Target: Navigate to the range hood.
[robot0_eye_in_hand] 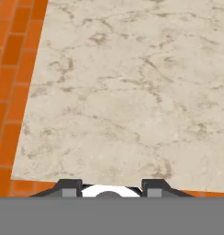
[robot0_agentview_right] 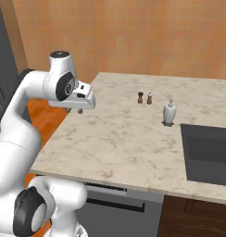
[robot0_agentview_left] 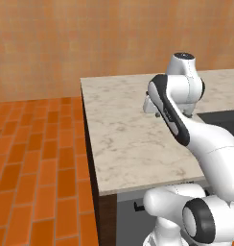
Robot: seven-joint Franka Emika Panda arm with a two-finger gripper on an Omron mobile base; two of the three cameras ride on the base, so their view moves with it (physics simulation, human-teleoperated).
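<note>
The white two-finger gripper [robot0_eye_in_hand: 109, 187] hovers over the beige marble countertop [robot0_agentview_right: 133, 139] at mid-frame, fingers apart with nothing between them. Two small pepper mills [robot0_agentview_right: 145, 97] and a white soap bottle [robot0_agentview_right: 169, 112] sit upper right, beside the dark sink [robot0_agentview_right: 210, 152].

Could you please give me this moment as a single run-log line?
phase: navigating | gripper: over marble counter, holding nothing | nearby: sink, soap dispenser

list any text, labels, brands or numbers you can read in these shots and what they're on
None: no readable text, label, brand or number shows in any view.
The white dispenser bottle and the two small shakers on the marble counter bear no visible label.
The gripper carries no marking.
</note>
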